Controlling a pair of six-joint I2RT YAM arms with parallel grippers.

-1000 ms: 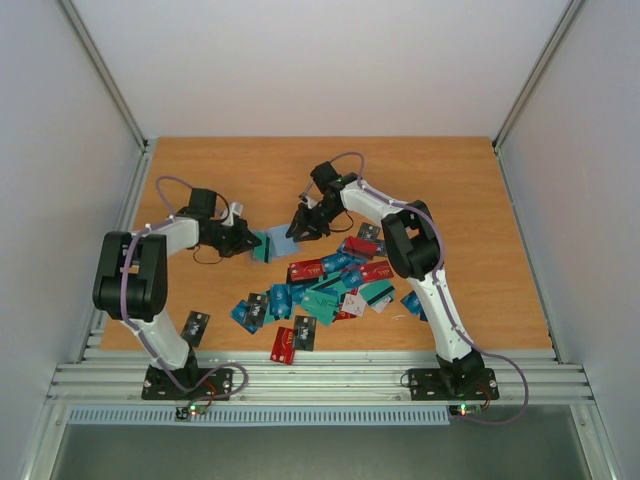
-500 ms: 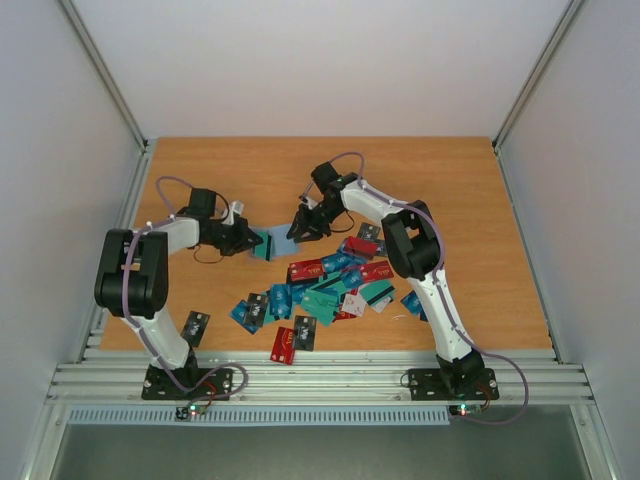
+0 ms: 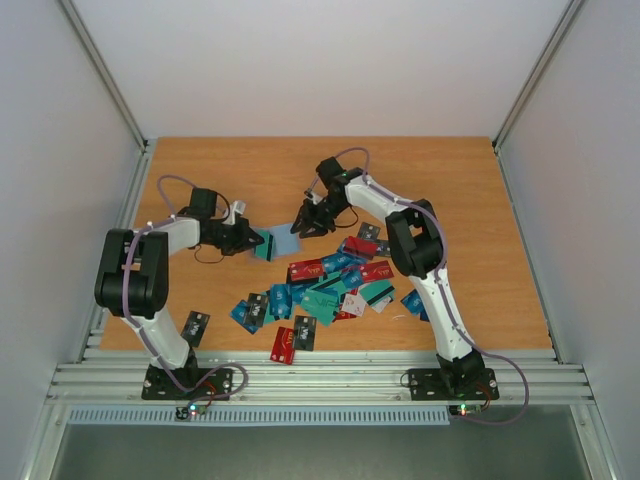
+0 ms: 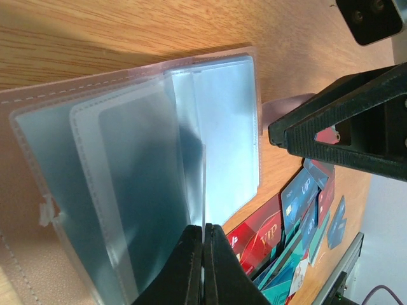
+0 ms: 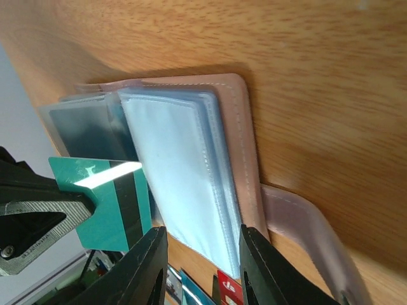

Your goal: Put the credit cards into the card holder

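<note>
White walls stand around a brown wooden table [image 3: 450, 180]. The card holder [image 3: 283, 242] lies open on it, about in the middle and a bit to the left, between the two arms. A big pile of cards [image 3: 330, 280] in red, blue, teal and black lies just near and right of it. One dark card [image 3: 196, 324] sits alone at the near left.

The left gripper [image 3: 250, 241] comes in from the left. Its jaws are pinched tight on a teal card [image 5: 111, 203] with a dark stripe. The card's edge is right at the clear pockets [image 4: 127, 159] of the holder, but it does not look like it is inside one yet.

The right gripper [image 3: 305, 226] is over the right side of the holder. In its own camera its jaws stand apart, with the edge of the clear pockets between them, and it grips nothing. A pinkish strap [image 5: 305, 216] sticks out beside it.

I think the step now is sliding this teal card into a pocket. Next, the left arm needs to line the card's edge up with one pocket's mouth and push it in flat. The right arm should keep the holder from sliding away. The pockets are thin and floppy, so the card could slip between two of them.
</note>
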